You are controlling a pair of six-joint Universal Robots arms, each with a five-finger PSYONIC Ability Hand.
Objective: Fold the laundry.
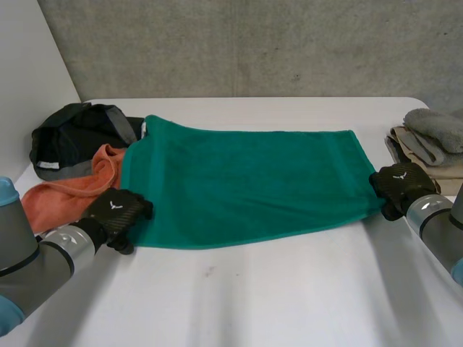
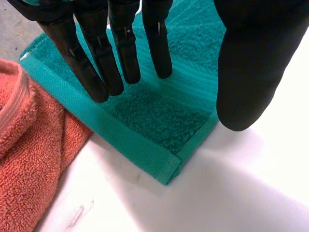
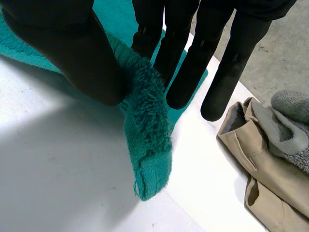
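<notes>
- one white table (image 1: 289, 289) carries everything, with a bare stretch in front of the laundry and a grey concrete wall (image 1: 253, 43) behind it.
- spread flat across the table's middle is the green terry towel (image 1: 246, 177), a wide rectangle with its long edges running side to side; its near edge sags a little between the two hands.
- a black and grey garment (image 1: 72, 137) lies crumpled at the far left, just behind the towel's left end.
- an orange terry towel (image 1: 65, 191) lies bunched in front of that garment; the green towel's left edge overlaps it, and in the left wrist view it (image 2: 29, 159) sits just beside the green hem.
- a beige folded garment (image 1: 419, 148) rests at the right edge of the table with a grey fuzzy cloth (image 1: 438, 126) on top, near the towel's right end but apart from it.
- the left hand (image 1: 116, 210) is at the towel's near left corner; its fingers (image 2: 125, 48) are straight and spread over the cloth (image 2: 159, 116), the thumb held apart, and nothing is gripped. the corner lies flat on the table.
- the right hand (image 1: 399, 184) is at the near right corner, its thumb (image 3: 87, 58) and fingers pinching a bunched ridge of the towel (image 3: 149, 145) between them, the corner's tip trailing onto the table.
</notes>
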